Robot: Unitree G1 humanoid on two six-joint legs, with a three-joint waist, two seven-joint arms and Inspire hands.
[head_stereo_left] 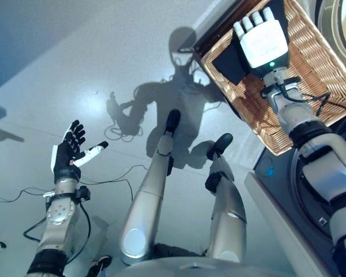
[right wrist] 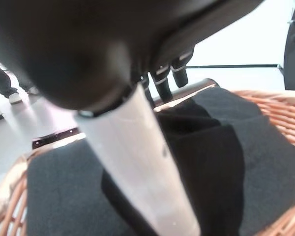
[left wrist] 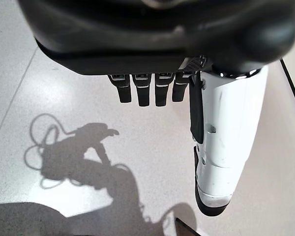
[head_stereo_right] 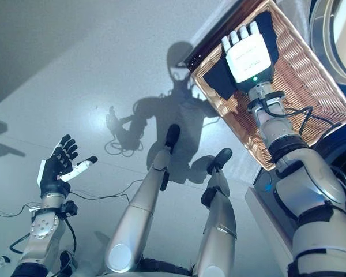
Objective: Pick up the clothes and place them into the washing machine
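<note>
While the black clothes (right wrist: 226,162) lie folded in the far end of the wicker basket (head_stereo_left: 317,63), nothing has hold of them. The right hand (head_stereo_left: 264,41) is extended over the garment, white back uppermost, with its fingers (head_stereo_right: 241,34) straight and reaching toward the basket's far rim; the right wrist view shows the thumb (right wrist: 142,162) stretched out above the cloth, gripping nothing. Whether the fingertips touch the fabric cannot be determined. The basket rests on a dark stand beside the washing machine (head_stereo_left: 340,29), whose round door rim shows at the upper right corner. The left hand (head_stereo_left: 69,153) is held well apart, low on the left above the grey floor (head_stereo_left: 75,69), fingers spread and empty.
</note>
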